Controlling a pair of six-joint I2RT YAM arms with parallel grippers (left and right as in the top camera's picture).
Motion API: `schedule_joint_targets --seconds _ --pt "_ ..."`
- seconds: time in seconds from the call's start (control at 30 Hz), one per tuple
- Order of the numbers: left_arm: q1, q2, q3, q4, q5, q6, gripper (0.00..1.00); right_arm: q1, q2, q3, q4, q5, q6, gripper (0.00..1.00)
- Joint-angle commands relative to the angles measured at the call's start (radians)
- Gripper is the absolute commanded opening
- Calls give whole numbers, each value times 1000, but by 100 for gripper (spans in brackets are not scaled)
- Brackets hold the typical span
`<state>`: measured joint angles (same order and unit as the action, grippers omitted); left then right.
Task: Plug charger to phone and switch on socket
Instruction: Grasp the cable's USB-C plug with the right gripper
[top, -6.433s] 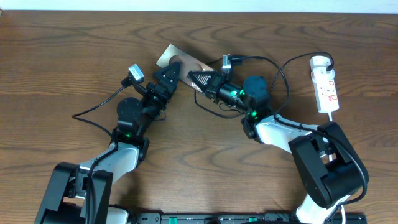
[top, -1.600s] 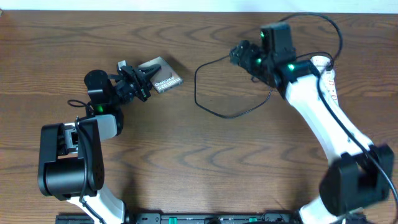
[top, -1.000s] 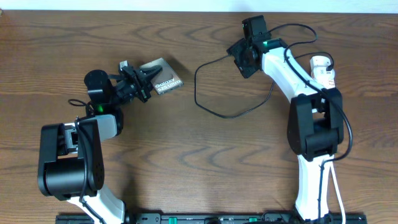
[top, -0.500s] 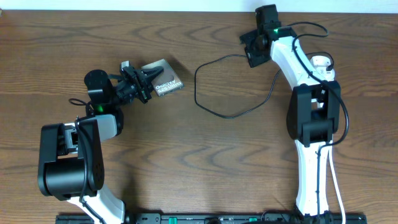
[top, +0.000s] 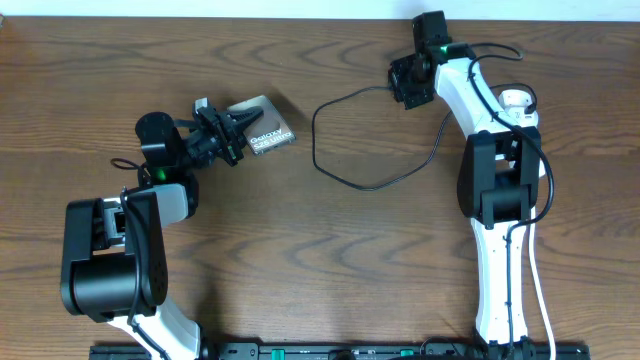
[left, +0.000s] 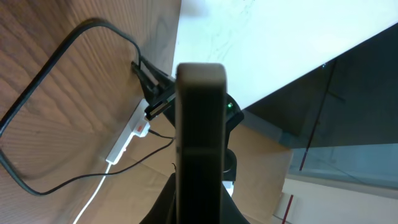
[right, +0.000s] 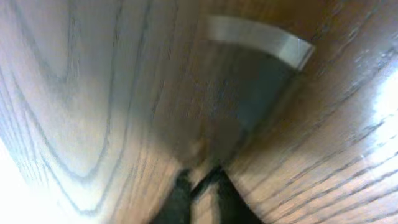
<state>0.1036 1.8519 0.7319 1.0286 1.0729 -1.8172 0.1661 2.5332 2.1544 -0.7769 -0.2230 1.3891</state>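
The phone, grey-bronze with white lettering, is tilted up off the table at the back left, and my left gripper is shut on its edge. In the left wrist view the phone stands edge-on between the fingers of the left gripper. The charger lies in a loose black loop at mid-table. Its free end runs up to my right gripper at the back. The blurred right wrist view shows the right gripper with its tips touching over bare wood; the cable's plug shows there. The socket is mostly hidden behind the right arm.
The far table edge and the white wall lie just behind the right gripper. The socket's white cord runs down the right side towards the front. The right arm's links stretch along the table's right part.
The right gripper's jaws have closed at the charger's free end and its wrist has turned a lot. The left arm and the phone have moved.
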Motion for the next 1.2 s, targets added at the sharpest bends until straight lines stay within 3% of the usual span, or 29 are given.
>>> schedule_joint_targets --seconds 0.0,0.2,0.37,0.63,0.67,0.9,1.17 --pt "3 -10 32 13 27 10 8 -4 64 6 -17 -21 -6 1" --pt "3 -10 32 13 26 10 7 -2 64 16 -18 -32 -116 1" --pt "3 -10 33 13 24 10 7 13 64 105 -110 -39 -358 1" --pt "2 -10 32 12 4 63 7 69 64 406 -482 -95 -961 1" --pt "2 -10 33 12 3 96 7 83 64 455 -574 -126 -1081 1" --pt "3 -10 33 -49 -20 210 7 139 64 543 -895 -385 -1524 1" --pt "4 -10 35 -49 -14 277 7 205 58 512 -922 -400 -1639 1"
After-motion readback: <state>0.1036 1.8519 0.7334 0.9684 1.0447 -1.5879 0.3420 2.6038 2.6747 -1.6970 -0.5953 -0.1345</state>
